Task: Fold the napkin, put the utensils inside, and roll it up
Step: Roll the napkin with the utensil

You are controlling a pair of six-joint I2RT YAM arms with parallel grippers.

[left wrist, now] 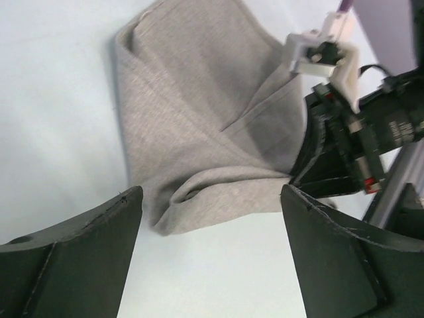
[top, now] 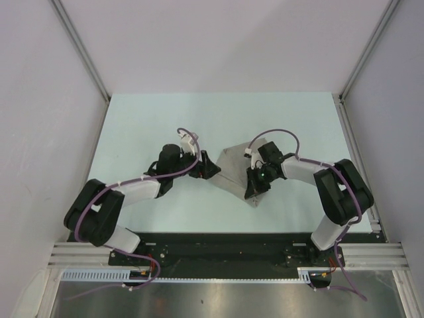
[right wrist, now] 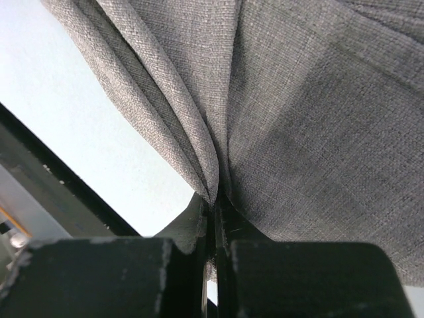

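Observation:
The grey-beige napkin (top: pixel 232 167) lies crumpled and partly folded at the middle of the table. My right gripper (top: pixel 254 192) stands over its near right corner, shut on a pinched fold of the napkin (right wrist: pixel 298 119). In the right wrist view the cloth runs down between the closed jaws of that gripper (right wrist: pixel 215 212). My left gripper (top: pixel 213 169) is at the napkin's left edge, raised over the table. In the left wrist view this gripper (left wrist: pixel 212 258) is open with the napkin's edge showing between its fingertips, and the rest of the napkin (left wrist: pixel 192 119) lies just beyond them. The utensils are out of view.
The pale blue table (top: pixel 165 119) is walled in on three sides, with aluminium posts (top: pixel 79 50) at the back corners. A black base rail (top: pixel 218 248) runs along the near edge under both arms. The right arm's wrist (left wrist: pixel 361 126) stands close on the right side of the napkin.

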